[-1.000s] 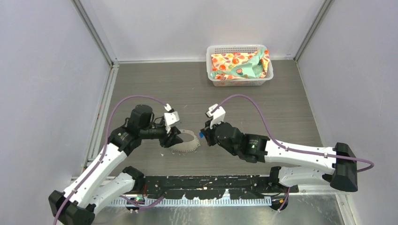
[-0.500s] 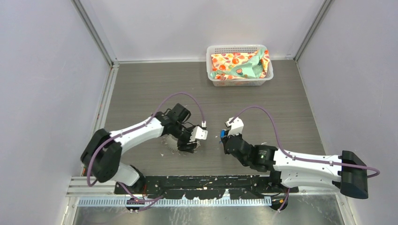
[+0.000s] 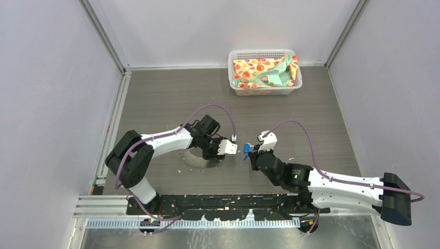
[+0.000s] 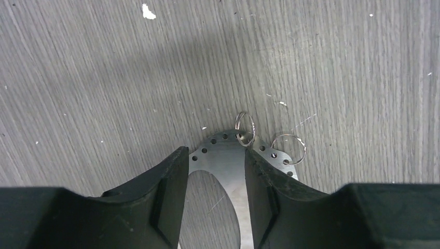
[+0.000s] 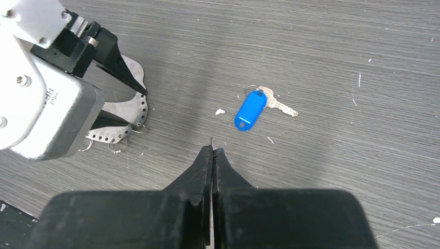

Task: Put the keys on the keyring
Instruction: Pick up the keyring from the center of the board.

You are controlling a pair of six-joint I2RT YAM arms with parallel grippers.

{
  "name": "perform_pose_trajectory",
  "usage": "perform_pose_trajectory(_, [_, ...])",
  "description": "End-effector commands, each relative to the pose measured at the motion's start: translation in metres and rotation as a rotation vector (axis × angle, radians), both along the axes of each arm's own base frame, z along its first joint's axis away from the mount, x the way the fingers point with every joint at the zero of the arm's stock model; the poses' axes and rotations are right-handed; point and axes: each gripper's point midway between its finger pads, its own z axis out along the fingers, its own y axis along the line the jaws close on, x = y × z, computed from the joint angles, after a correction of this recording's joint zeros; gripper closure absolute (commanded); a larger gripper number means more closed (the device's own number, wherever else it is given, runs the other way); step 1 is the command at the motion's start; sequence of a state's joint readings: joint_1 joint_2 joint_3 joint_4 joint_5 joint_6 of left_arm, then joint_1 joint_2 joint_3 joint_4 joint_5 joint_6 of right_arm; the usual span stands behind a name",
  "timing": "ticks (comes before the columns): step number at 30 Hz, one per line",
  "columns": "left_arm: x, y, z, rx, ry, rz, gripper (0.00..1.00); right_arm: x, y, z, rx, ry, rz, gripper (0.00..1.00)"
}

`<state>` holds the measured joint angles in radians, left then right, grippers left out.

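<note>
The keyring [image 4: 223, 155] is a flat silvery plate with a row of holes along its rim and small split rings [image 4: 245, 128] hanging from it. It lies on the table [image 3: 155, 98]. My left gripper [image 4: 215, 150] is open, its fingers [image 4: 171, 181] standing over the plate on either side of its oval cut-out. My right gripper [image 5: 212, 148] is shut on one of the keys [image 5: 211, 141]: a thin metal edge and a speck of blue stick out of its tips. A second blue-headed key [image 5: 249, 110] lies flat on the table just ahead of it.
A white basket [image 3: 262, 52] holding a patterned cloth [image 3: 264, 72] stands at the back right. In the top view the two grippers [image 3: 228, 149] nearly meet at mid-table, with the keyring [image 3: 200, 160] under the left one. Small white flecks [image 5: 220, 111] dot the table.
My left arm has come down and a little to the right, and its gripper now sits low over the keyring. My right gripper has drawn back to the right, still shut on its key.
</note>
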<state>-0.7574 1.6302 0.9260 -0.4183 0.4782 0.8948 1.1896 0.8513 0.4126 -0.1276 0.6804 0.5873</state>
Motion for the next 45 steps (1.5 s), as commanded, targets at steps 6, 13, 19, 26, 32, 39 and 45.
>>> perform_pose_trajectory(6, [-0.006,-0.012,0.016,-0.07,0.01,-0.043,0.6,0.01,0.001,0.007,0.084,-0.008,-0.046,0.99])
perform_pose_trajectory(13, [-0.018,-0.003,0.014,-0.056,0.002,-0.127,0.59,0.012,0.005,0.006,0.089,0.006,-0.037,0.99])
perform_pose_trajectory(19, [-0.017,-0.005,0.009,-0.022,-0.007,-0.134,0.59,0.013,0.005,0.006,0.101,0.011,-0.035,0.99])
perform_pose_trajectory(26, [-0.017,-0.012,0.006,-0.01,-0.01,-0.115,0.63,0.012,0.001,0.003,0.108,0.017,-0.044,0.99])
perform_pose_trajectory(32, [-0.011,-0.012,-0.001,0.033,-0.043,-0.081,0.71,0.014,-0.001,0.004,0.117,0.018,-0.046,0.99])
perform_pose_trajectory(39, [-0.006,-0.018,-0.004,0.053,-0.049,-0.023,0.75,0.012,-0.004,0.005,0.138,0.019,-0.05,0.99])
perform_pose_trajectory(45, [-0.013,-0.018,-0.004,0.063,-0.021,-0.021,0.74,0.011,-0.007,0.006,0.144,0.016,-0.054,0.99])
